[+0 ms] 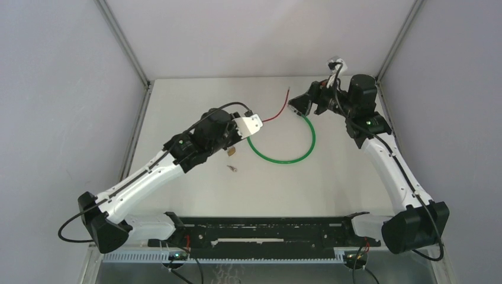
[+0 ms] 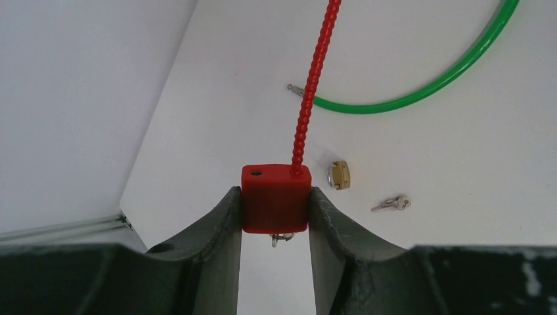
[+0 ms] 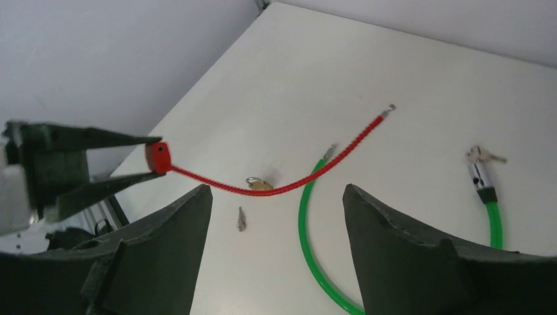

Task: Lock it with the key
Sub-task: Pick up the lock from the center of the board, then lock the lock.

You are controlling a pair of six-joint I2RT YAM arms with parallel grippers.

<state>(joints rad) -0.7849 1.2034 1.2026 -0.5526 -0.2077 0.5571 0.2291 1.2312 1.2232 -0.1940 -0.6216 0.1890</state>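
Our left gripper (image 2: 274, 216) pinches the red lock body (image 2: 276, 190) above the table (image 2: 460, 216), its red cable (image 2: 309, 98) trailing loose-ended past the brass padlock (image 2: 339, 175) and small key (image 2: 392, 203), while our right gripper (image 3: 276, 197) hangs spread and empty, so we judge locking barely begun.

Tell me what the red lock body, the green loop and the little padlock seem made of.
The red lock body: probably matte plastic, evenly coloured with rounded edges. The green loop: likely cable in a glossy plastic sheath, a highlight running along it. The little padlock: apparently brass, yellowish, with a shiny silvery shackle.
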